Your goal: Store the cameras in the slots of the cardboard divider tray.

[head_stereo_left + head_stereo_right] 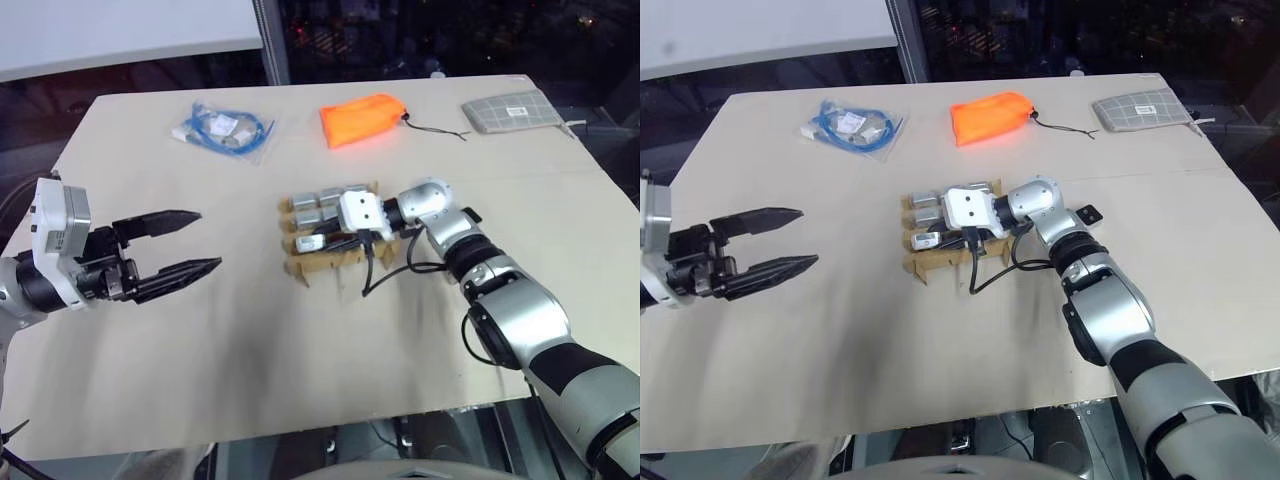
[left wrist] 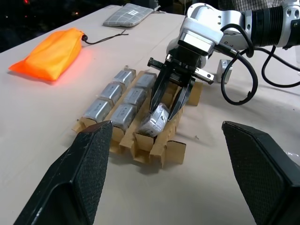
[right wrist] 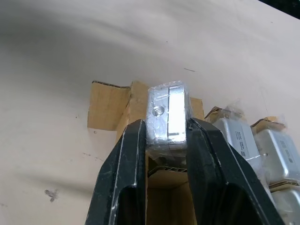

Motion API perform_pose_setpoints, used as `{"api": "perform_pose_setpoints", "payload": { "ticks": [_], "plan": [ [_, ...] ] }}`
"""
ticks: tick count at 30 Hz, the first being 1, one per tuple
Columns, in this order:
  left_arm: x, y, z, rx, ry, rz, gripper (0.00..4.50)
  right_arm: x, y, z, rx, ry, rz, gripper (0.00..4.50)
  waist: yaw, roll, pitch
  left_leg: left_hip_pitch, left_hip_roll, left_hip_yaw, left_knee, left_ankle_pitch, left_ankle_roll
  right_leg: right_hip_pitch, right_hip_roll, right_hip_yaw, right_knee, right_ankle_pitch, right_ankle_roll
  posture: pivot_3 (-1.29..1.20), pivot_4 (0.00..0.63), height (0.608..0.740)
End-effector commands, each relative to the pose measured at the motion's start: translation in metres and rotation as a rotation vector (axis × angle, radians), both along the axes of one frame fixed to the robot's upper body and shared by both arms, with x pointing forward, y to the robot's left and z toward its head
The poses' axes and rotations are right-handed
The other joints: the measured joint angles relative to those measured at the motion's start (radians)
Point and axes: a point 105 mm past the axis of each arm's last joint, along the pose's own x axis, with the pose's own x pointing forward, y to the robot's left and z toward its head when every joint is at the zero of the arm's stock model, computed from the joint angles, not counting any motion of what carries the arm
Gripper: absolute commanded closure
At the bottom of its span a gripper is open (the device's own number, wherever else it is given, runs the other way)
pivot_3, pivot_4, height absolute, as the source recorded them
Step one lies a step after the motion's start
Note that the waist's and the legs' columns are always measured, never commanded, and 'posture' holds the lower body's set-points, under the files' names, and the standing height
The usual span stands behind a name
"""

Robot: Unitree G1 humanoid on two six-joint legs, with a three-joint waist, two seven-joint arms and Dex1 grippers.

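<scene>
On the pale desk (image 1: 300,380) the cardboard divider tray (image 2: 154,147) sits near the middle, its tan strips sticking out at the ends. Six cameras (image 2: 123,96) already lie in two of its rows, silver-grey blocks wrapped in clear film, three to a row. The right claw (image 2: 161,110) reaches in from the robot's right, pointing left and slightly down, and its two black fingers (image 3: 123,183) are clamped on either side of one more camera (image 3: 168,116) at the end slot of the third row, the row nearest the robot. That camera is tilted rather than seated flat, its lower end in the slot and its upper end between the fingers. A black cable (image 1: 385,275) loops from the right wrist down onto the desk just beside the tray. The left claw (image 1: 190,242) hangs over the desk well to the left of the tray, holding nothing, its two fingers spread wide apart and pointing toward the tray. At the far side of the desk lie a blue cable bundle in a clear bag (image 1: 225,128), an orange fabric pouch (image 1: 362,118) with a dark drawstring, and a grey checked pouch (image 1: 510,110), all well apart from the tray.
</scene>
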Motion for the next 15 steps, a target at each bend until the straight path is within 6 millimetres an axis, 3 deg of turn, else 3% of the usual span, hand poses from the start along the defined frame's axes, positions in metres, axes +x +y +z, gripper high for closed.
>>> {"api": "perform_pose_setpoints", "payload": {
  "ticks": [1, 10, 15],
  "plan": [
    [0.0003, -0.002, 0.0073, 0.021, -0.034, -0.019, 0.62, 0.0049, -0.0036, 0.0118, 0.036, 0.032, -0.026, 3.81, 0.0, 0.0, 0.0, 0.0, 0.0, 0.0, 0.0, 0.0, 0.0, 0.0, 0.0, 0.0, 0.0, 0.0, 0.0, 0.0, 0.15, 0.74],
    [0.0024, -0.0025, 0.0076, 0.024, -0.038, -0.024, 0.62, -0.0014, -0.0083, 0.0148, -0.023, 0.239, 0.025, 3.81, 0.002, 0.0, 0.0, -0.002, 0.0, 0.0, 0.0, 0.0, 0.0, -0.001, 0.0, -0.001, -0.002, 0.0, 0.0, 0.0, 0.15, 0.74],
    [0.0001, -0.0015, 0.0084, 0.027, -0.039, -0.018, 0.62, 0.0007, -0.0042, 0.0143, -0.068, 0.234, 0.012, 3.81, 0.002, 0.0, 0.0, -0.004, 0.0, -0.001, -0.001, 0.0, 0.0, -0.001, 0.0, -0.002, -0.005, 0.0, 0.0, 0.0, 0.15, 0.74]
  ]
}}
